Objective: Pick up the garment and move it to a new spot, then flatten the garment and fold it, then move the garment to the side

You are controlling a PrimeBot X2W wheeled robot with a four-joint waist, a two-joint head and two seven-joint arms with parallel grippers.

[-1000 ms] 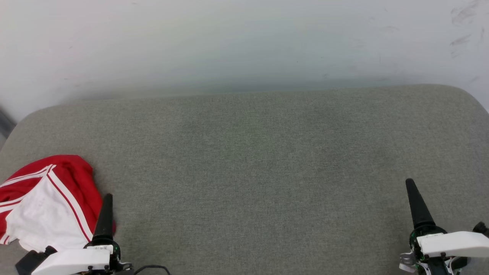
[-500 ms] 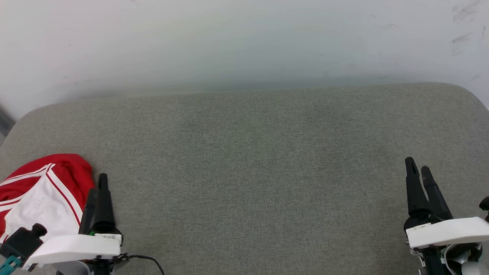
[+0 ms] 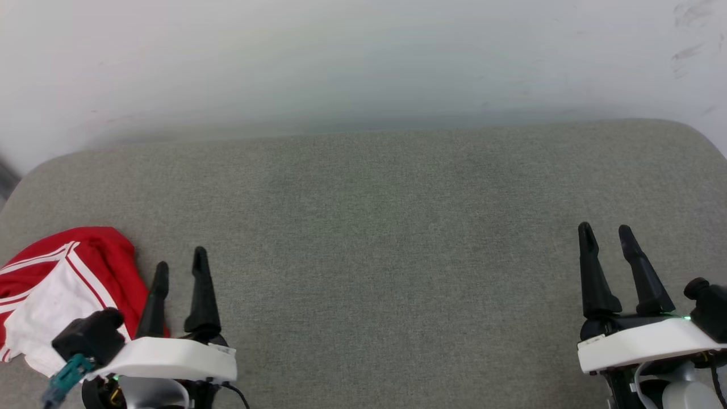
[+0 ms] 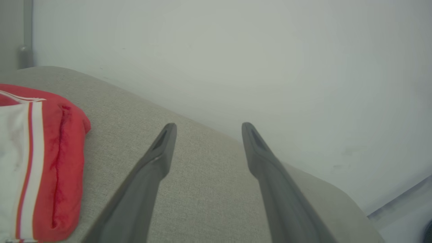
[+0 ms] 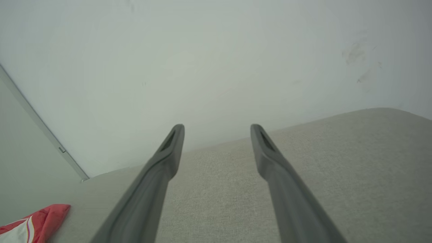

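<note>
The garment, red with a white sleeve and striped trim, lies bunched at the near left edge of the grey cushion. It shows at the left of the left wrist view as red folds and a white panel, and as a small red corner low in the right wrist view. My left gripper stands open just right of the garment, fingers empty and apart from the cloth. Far off at the near right, my right gripper is open and empty above bare cushion.
A pale wall rises right behind the cushion's far edge. The cushion's rounded corners fall away at far left and far right. A grey pipe runs up the wall near the left corner.
Both grippers have turned so that their two fingers show side by side, and both have advanced up the cushion. The left one has moved right, away from the garment. The camera has tilted slightly.
</note>
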